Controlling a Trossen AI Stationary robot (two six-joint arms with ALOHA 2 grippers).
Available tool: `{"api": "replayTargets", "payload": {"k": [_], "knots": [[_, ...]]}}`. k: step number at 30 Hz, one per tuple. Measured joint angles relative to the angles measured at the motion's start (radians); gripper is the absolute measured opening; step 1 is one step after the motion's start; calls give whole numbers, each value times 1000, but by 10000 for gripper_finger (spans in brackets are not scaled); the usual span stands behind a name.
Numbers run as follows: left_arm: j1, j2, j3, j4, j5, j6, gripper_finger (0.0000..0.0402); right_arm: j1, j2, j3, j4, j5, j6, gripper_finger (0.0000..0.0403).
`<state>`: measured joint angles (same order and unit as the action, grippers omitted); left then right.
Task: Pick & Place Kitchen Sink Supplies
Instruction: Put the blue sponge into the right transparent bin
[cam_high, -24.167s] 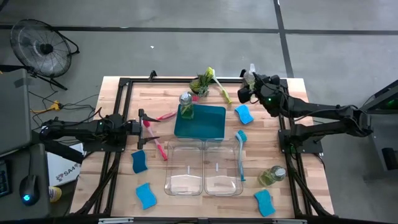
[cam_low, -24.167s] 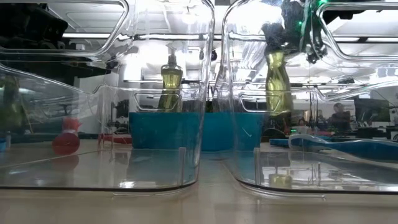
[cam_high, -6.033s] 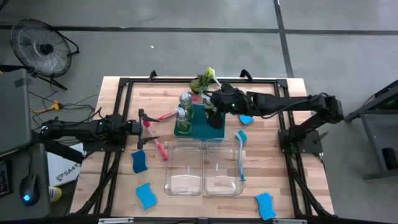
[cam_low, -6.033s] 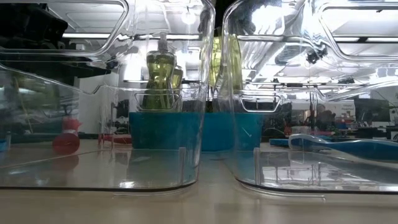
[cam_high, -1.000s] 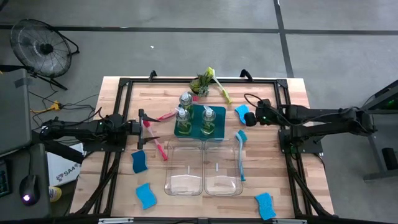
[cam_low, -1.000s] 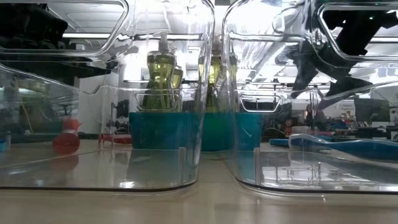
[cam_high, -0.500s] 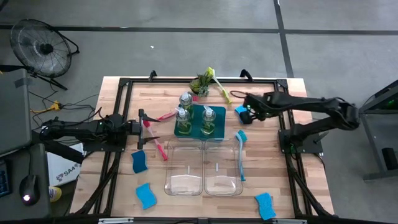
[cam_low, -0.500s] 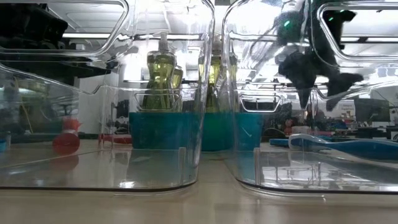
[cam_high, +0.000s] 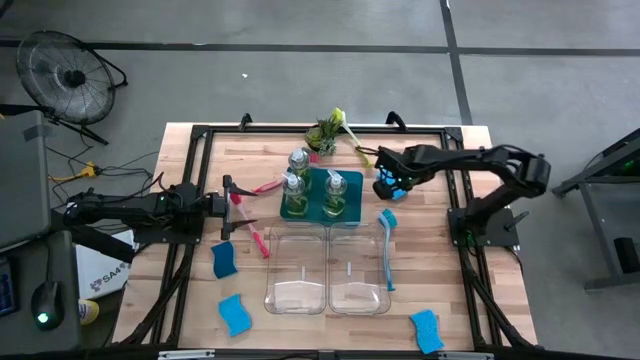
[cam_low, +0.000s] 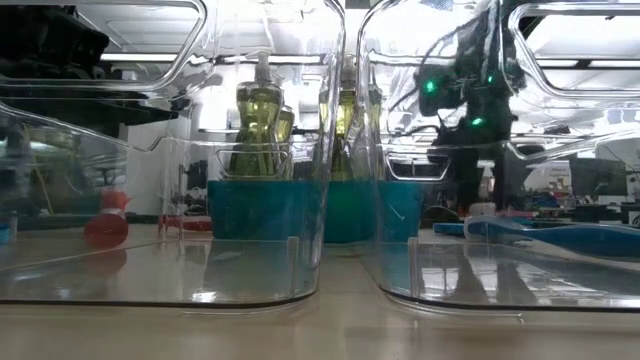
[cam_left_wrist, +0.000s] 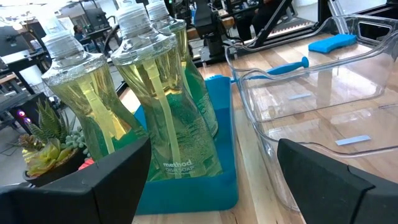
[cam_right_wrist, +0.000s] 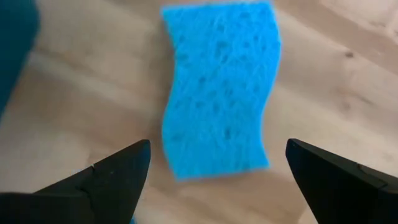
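My right gripper (cam_high: 387, 184) (cam_right_wrist: 217, 149) points down, open, right over a blue sponge (cam_right_wrist: 217, 87) (cam_high: 399, 188) that lies flat on the table right of the teal tray (cam_high: 322, 208); its fingers stand on either side of the sponge's near end without touching it. Three soap bottles (cam_high: 334, 186) (cam_left_wrist: 168, 93) stand upright in the tray. My left gripper (cam_high: 232, 200) (cam_left_wrist: 213, 143) waits open at the table's left, facing the tray. Other blue sponges (cam_high: 222, 258) (cam_high: 235, 313) (cam_high: 425, 328), a blue brush (cam_high: 386, 248), red-pink brushes (cam_high: 258, 240) and a yellow-green brush (cam_high: 352, 138) lie on the table.
Two clear bins (cam_high: 298, 270) (cam_high: 358, 270) stand side by side on the near side of the tray. A small potted plant (cam_high: 322, 133) sits at the far edge. Black frame rails (cam_high: 455, 200) run along the table's sides. A fan (cam_high: 60, 75) stands on the floor beyond the far left corner.
My right gripper has moved down and toward the table's near side, to a place over the blue sponge, and has tipped down so that its fingers point at the table. The sponge and the bottles have stayed where they were.
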<state>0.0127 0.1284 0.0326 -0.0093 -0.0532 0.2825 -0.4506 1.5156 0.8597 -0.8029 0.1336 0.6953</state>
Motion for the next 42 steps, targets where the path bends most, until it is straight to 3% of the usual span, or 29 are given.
{"api": "replayTargets", "payload": {"k": [9, 17, 27, 42], "knots": [[0, 0, 0, 0, 0, 0, 344, -28, 67, 0, 93, 69, -154, 369], [0, 0, 0, 0, 0, 0, 344, -27, 70, 0, 123, 58, -152, 369], [0, 0, 0, 0, 0, 0, 344, -34, 76, -14, 129, 1, 84, 369], [0, 0, 0, 0, 0, 0, 344, -36, 76, -90, 248, 6, 194, 369]]}}
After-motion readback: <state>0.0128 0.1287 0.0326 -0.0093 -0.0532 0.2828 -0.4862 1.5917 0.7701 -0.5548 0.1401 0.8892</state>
